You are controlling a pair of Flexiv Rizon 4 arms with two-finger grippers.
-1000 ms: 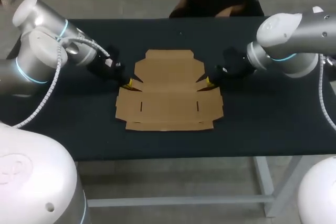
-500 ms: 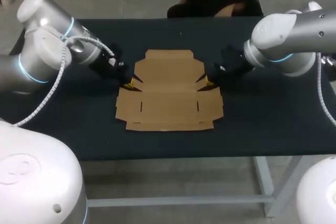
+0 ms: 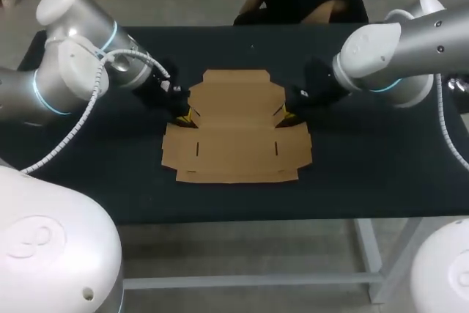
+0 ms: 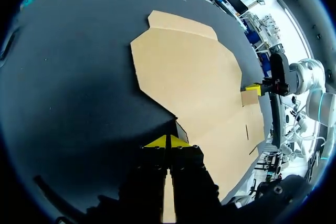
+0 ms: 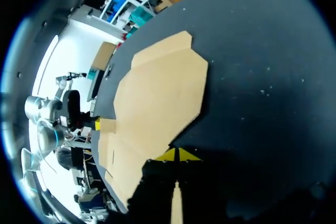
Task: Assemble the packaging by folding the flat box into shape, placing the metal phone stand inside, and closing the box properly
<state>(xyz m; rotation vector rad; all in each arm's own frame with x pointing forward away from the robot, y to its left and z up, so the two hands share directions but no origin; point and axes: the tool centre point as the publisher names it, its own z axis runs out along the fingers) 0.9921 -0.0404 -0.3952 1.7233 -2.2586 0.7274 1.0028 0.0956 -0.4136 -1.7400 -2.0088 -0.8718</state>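
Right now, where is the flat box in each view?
Head view: flat box mid-table, between left pincer and right pincer.
Left wrist view: flat box spreads ahead of its own pincer.
Right wrist view: flat box likewise ahead of its own pincer.
Shared landmark: narrow end flap, farthest from the robot.

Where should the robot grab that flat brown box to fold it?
Probably at the notches in its two side edges: left claw from the left, right claw from the right. The flat box lies flush on the table, so only edges can be lifted.
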